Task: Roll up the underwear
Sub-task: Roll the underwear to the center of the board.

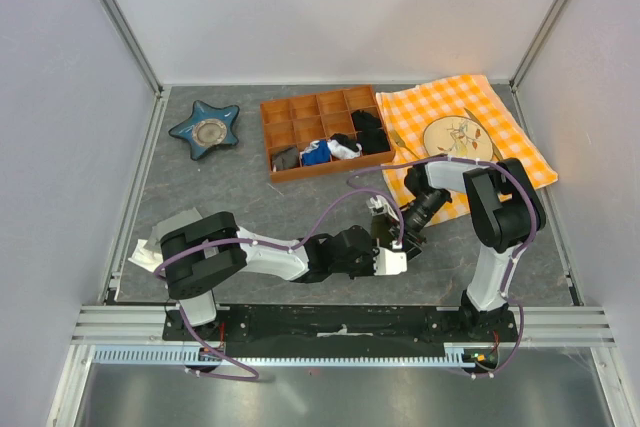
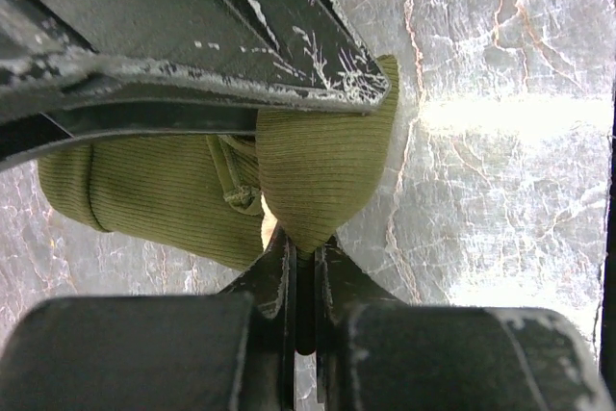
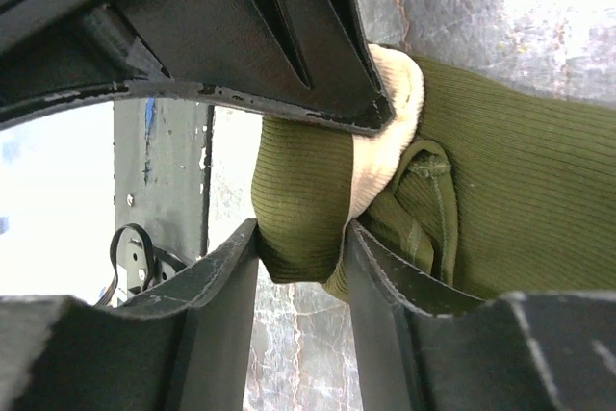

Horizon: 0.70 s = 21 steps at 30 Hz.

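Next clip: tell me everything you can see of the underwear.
The underwear is olive-green ribbed knit cloth with a cream waistband. It lies bunched and partly folded on the grey marbled table. The left claw pinches a pointed fold; the right claw opens around a thicker fold beside the waistband. In the top view the claws cover it.

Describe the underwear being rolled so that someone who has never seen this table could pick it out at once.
On the grey table, in front of the wooden compartment tray, the two arms meet. The underwear is the cloth pinched by the left gripper, with the right gripper opening around it. It alone is ribbed olive-green with a cream waistband; the tray's garments are black, blue and white.
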### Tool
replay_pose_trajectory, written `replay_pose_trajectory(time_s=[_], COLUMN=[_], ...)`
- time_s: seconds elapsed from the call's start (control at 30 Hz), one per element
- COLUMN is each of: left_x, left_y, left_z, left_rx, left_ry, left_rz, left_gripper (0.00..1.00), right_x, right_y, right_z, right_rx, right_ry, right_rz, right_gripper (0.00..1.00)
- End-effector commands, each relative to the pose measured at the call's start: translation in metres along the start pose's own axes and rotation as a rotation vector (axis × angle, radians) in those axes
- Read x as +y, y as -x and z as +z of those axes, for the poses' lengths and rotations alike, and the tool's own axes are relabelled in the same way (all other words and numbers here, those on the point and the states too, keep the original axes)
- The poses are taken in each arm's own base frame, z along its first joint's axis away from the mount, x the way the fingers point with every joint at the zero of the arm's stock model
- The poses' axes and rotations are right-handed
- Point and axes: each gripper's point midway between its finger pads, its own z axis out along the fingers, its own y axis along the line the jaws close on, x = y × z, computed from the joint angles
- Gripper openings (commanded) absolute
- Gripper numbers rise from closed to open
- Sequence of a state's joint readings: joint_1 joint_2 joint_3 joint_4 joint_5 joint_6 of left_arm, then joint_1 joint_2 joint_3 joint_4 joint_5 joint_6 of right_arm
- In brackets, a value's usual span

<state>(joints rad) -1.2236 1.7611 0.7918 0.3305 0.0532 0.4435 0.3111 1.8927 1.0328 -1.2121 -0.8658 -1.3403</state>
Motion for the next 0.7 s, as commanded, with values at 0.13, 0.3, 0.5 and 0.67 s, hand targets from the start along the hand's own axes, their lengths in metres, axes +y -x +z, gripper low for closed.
replay_pose_trajectory(time_s=[0.13, 0.3, 0.5, 0.67], left_x=[-0.030, -0.041, -0.043, -0.053], left_y=[-0.032, -0.034, -0.028, -0.021], left_z=[-0.013, -0.019, -0.019, -0.019], left_rx=[0.152, 0.194, 0.260, 0.315], left_ry=[-0.078, -0.112, -0.131, -0.200], left_rz=[-0.222, -0.312, -0.375, -0.446], left_gripper=[0.02, 0.02, 0.02, 0.02], right_x=[-0.004, -0.009, -0.039, -0.046], right_y=[0.031, 0.028, 0.013, 0.025], right_z=[-0.047, -0.063, -0.064, -0.085], right_rx=[-0.098, -0.146, -0.116, -0.158], right_ry=[-0.174, -0.226, -0.336, -0.435], right_rz=[-0.059, -0.002, 0.093, 0.103], right_gripper=[0.62, 0.59, 0.51, 0.49])
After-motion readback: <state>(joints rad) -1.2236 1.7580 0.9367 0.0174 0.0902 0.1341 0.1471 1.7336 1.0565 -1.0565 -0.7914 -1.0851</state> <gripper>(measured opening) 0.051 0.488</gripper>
